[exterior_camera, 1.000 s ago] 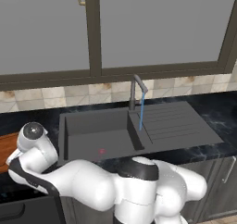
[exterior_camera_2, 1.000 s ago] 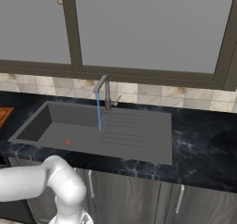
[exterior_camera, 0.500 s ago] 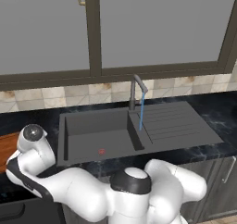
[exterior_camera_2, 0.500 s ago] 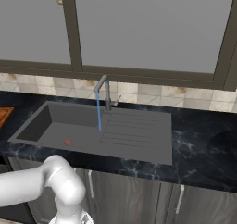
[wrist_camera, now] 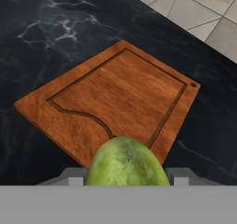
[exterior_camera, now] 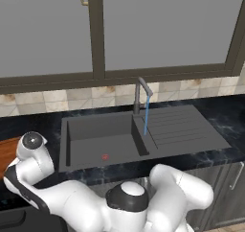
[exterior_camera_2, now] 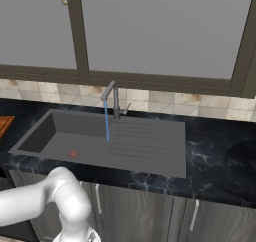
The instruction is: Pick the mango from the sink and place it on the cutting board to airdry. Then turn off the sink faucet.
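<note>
The yellow-green mango sits between my fingers at the bottom of the hand view, and my gripper is shut on it. It hangs above the near edge of the reddish-brown cutting board, which lies flat on the black marbled counter. A corner of that board shows left of the sink, beside my arm's upper joint. The faucet stands behind the basin with a blue water stream falling from its spout.
A tiny red spot lies on the basin floor. The ribbed drainboard takes the sink's right part. Tiled backsplash and window frames rise behind. Black marbled counter surrounds the board.
My arm's elbow has sunk lower and shifted slightly left. The sink, faucet and running water look the same.
</note>
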Controlling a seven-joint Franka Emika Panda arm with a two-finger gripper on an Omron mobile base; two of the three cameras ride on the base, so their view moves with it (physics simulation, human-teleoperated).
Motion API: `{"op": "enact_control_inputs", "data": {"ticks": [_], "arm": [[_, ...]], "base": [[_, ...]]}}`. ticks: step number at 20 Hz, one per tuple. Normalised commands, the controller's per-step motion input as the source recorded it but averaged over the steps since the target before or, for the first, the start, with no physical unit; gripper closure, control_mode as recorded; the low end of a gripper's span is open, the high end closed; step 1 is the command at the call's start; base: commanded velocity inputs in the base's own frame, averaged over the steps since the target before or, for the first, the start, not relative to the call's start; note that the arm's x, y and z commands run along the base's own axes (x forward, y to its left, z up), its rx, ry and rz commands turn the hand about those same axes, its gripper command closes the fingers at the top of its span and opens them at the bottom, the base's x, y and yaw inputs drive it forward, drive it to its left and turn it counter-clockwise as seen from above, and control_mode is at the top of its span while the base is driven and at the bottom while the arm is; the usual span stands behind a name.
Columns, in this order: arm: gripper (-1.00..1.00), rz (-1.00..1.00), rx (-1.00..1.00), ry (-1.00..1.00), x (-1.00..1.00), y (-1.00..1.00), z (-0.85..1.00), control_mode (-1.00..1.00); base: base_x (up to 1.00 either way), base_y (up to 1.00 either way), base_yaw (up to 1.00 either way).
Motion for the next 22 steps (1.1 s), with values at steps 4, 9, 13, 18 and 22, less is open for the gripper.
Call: {"op": "enact_control_inputs", "data": {"ticks": [4,9,13,18,22], "arm": [[1.00,0.00,0.00,0.01,0.10,0.14,-0.12,-1.00],[1.00,-0.01,0.00,0.01,0.20,0.14,-0.10,-1.00],[1.00,0.00,0.00,0.02,0.24,0.08,-0.10,-1.00],[1.00,0.00,0.00,0.01,0.17,0.05,-0.12,-1.00],[1.00,0.00,0.00,0.01,0.10,0.10,-0.19,-1.00]], "base": [[0.00,0.00,0.00],[0.00,0.00,0.00],[0.00,0.00,0.00],[0.00,0.00,0.00],[0.00,0.00,0.00]]}}
